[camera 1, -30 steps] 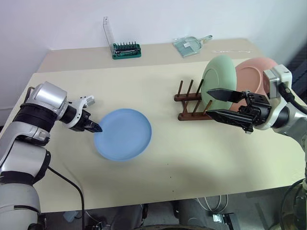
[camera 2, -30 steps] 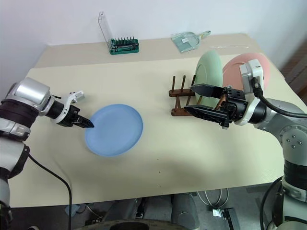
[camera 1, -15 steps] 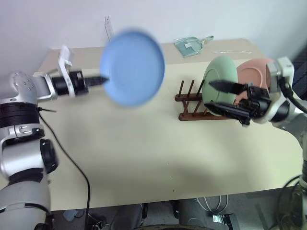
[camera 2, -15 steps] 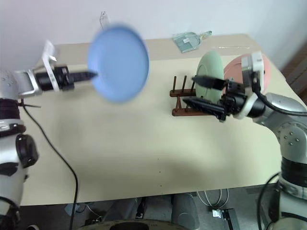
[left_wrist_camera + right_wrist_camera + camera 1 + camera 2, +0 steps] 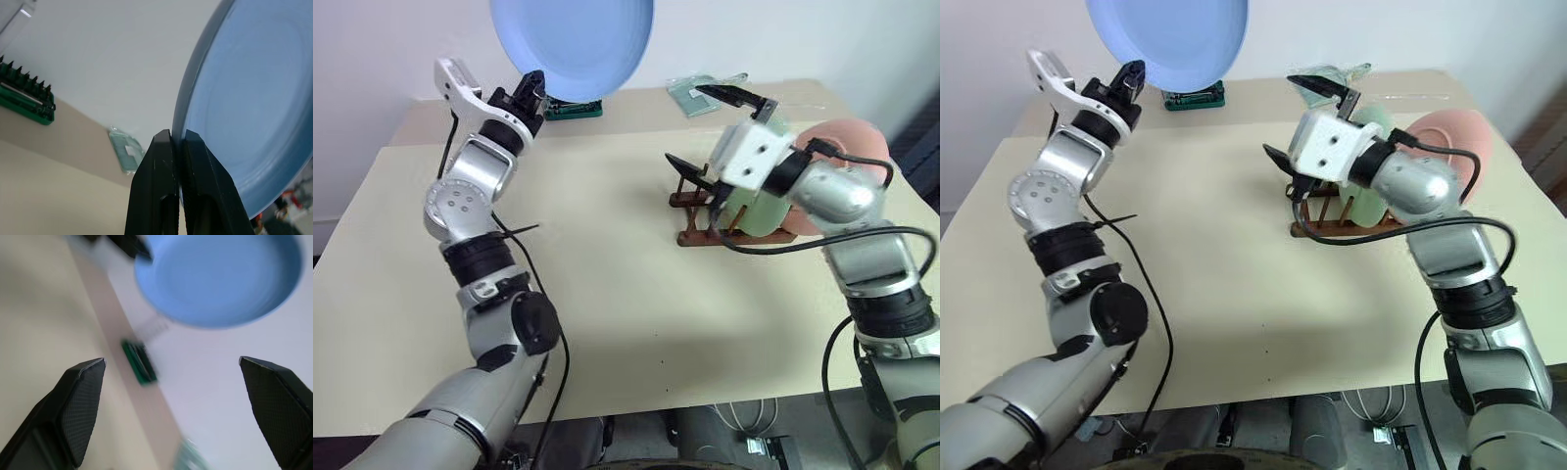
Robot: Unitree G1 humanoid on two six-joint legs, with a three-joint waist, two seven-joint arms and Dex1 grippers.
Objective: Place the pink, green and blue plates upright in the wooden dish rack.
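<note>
Blue plate (image 5: 573, 44) is now hoisted off the table, pinched at its rim by the left gripper (image 5: 530, 90).
Right gripper (image 5: 710, 132) is hanging wide open, empty, in front of the wooden dish rack (image 5: 700, 209) holding the green plate (image 5: 759, 211) and pink plate (image 5: 842, 147); I'd be taking the far rim squarely before the left lets go.

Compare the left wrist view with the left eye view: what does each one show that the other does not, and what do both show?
Left wrist view alone: the left fingers seen close, pinching the rim of the blue plate.

Left eye view alone: the wooden dish rack with the green plate and pink plate standing in it, and the right gripper with its fingers wide open, raised in front of the rack.

Both: the raised blue plate, the green tool holder and the beige table.
</note>
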